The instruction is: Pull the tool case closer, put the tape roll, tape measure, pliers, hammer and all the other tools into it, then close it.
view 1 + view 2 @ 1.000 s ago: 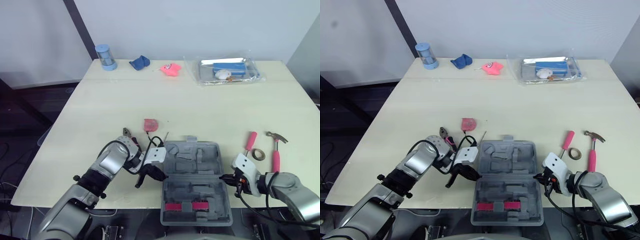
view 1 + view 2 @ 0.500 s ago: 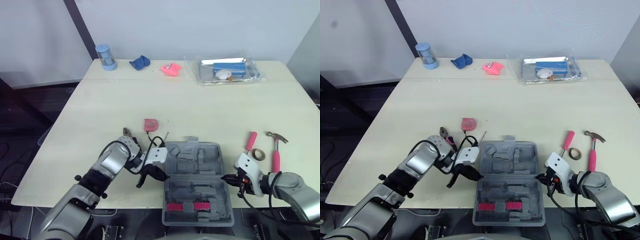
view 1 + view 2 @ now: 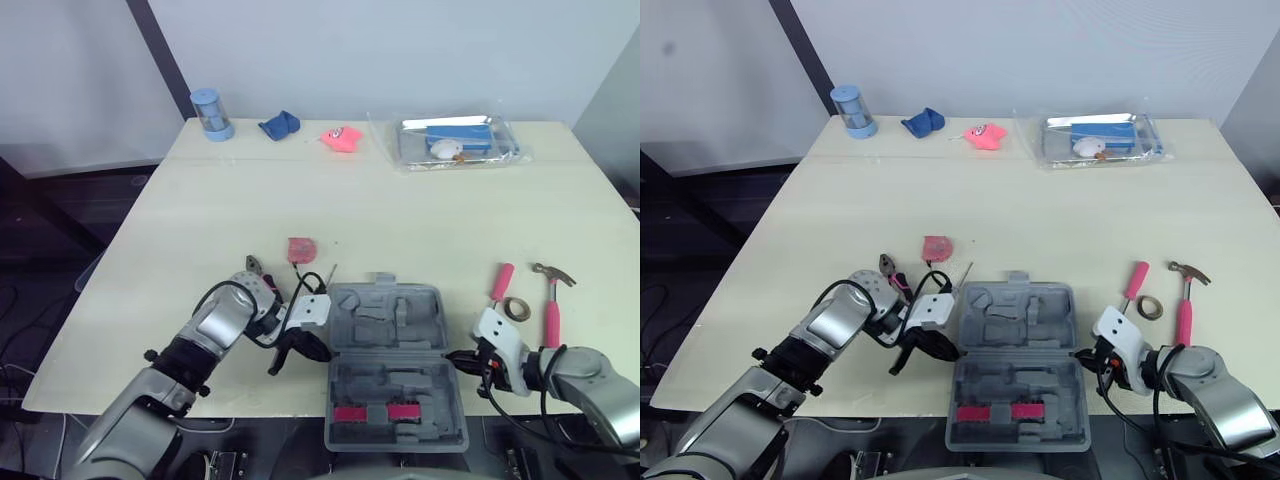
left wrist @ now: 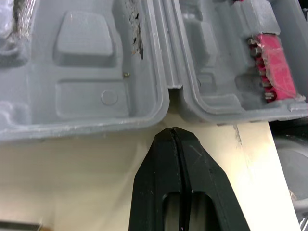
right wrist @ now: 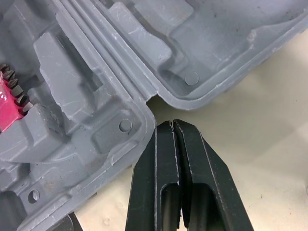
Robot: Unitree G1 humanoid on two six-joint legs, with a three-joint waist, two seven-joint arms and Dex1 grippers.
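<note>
The grey tool case (image 3: 390, 345) lies open at the table's front edge, its near half, with a pink bit strip (image 3: 377, 412), overhanging the edge. My left gripper (image 3: 320, 351) is shut, its tip (image 4: 172, 131) at the case's left hinge notch. My right gripper (image 3: 456, 357) is shut too, its tip (image 5: 172, 123) against the right hinge notch. A pink tape measure (image 3: 300, 249) and pliers (image 3: 262, 277) lie left of the case. To its right are a pink screwdriver (image 3: 500, 281), a tape roll (image 3: 517, 309) and a hammer (image 3: 550, 300).
Along the far edge stand a blue cylinder (image 3: 211, 114), a blue cloth (image 3: 279, 124), a pink toy (image 3: 341, 138) and a clear plastic bag (image 3: 455, 140). A thin metal tool (image 3: 331, 272) lies by the case's far left corner.
The case has slid slightly to the right and squared up. My right gripper has drawn back a little to the right; the left one has barely moved.
</note>
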